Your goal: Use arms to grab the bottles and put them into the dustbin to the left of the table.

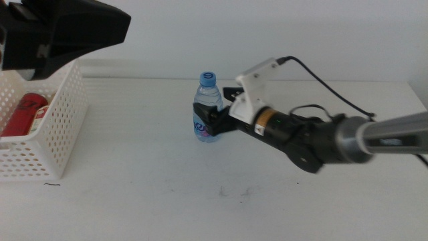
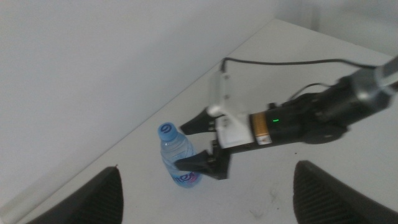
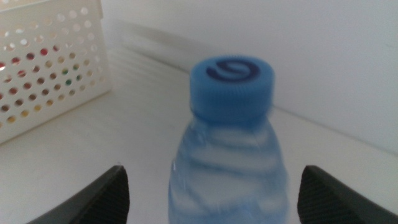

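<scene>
A clear water bottle (image 1: pixel 208 107) with a light-blue cap stands upright at the table's middle. My right gripper (image 1: pixel 208 120) reaches in from the right, and its open jaws flank the bottle's lower body without closing on it. The right wrist view shows the bottle (image 3: pixel 230 124) close up between the wide-apart jaws of that gripper (image 3: pixel 227 196). The white perforated dustbin (image 1: pixel 60 127) stands at the left with a red soda can (image 1: pixel 25 112) lying inside. My left gripper (image 1: pixel 67 33) hovers open and empty above the dustbin. The yellow tea bottle is not in view.
The left wrist view shows the bottle (image 2: pixel 177 155) and the right arm's white bracket (image 2: pixel 227 118) with its black cable from above. The dustbin's wall (image 3: pixel 50 56) appears behind the bottle in the right wrist view. A white wall runs along the table's far edge.
</scene>
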Controlling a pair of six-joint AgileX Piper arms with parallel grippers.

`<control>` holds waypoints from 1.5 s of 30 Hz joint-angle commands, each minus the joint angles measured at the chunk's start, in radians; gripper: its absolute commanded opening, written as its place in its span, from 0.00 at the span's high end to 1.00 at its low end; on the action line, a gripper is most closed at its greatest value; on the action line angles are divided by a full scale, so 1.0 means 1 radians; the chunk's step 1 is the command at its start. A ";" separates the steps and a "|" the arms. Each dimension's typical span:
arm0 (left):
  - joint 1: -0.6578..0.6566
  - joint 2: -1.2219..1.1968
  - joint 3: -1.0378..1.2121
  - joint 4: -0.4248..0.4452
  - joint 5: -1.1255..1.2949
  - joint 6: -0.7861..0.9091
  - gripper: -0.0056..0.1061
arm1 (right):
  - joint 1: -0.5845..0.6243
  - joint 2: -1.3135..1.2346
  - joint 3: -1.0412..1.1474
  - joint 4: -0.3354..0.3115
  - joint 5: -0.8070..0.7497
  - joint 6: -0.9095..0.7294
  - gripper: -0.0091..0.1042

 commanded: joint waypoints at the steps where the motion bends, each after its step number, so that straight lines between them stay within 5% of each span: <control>1: -0.002 -0.003 -0.002 0.003 -0.013 -0.005 0.11 | 0.003 -0.084 0.095 0.027 -0.002 -0.025 0.12; 7: -0.002 -0.003 -0.002 0.003 -0.013 -0.005 0.11 | 0.026 -0.409 0.360 0.039 0.147 -0.036 0.12; 14: -0.002 -0.003 -0.002 0.003 -0.013 -0.005 0.11 | 0.032 -0.949 0.367 0.088 0.864 -0.052 0.13; 18: -0.002 -0.003 -0.002 0.003 -0.013 -0.005 0.11 | 0.032 -1.134 0.317 0.152 1.116 -0.136 0.13; 34: -0.002 -0.003 -0.002 0.003 -0.013 -0.005 0.11 | 0.032 -1.190 0.317 0.176 1.080 -0.126 0.13; 39: -0.002 -0.002 0.037 0.104 -0.070 -0.011 0.11 | 0.032 -1.190 0.317 0.176 1.080 -0.126 0.13; 45: -0.013 -0.052 0.554 0.084 -0.929 -0.188 0.11 | 0.032 -1.190 0.317 0.176 1.080 -0.126 0.13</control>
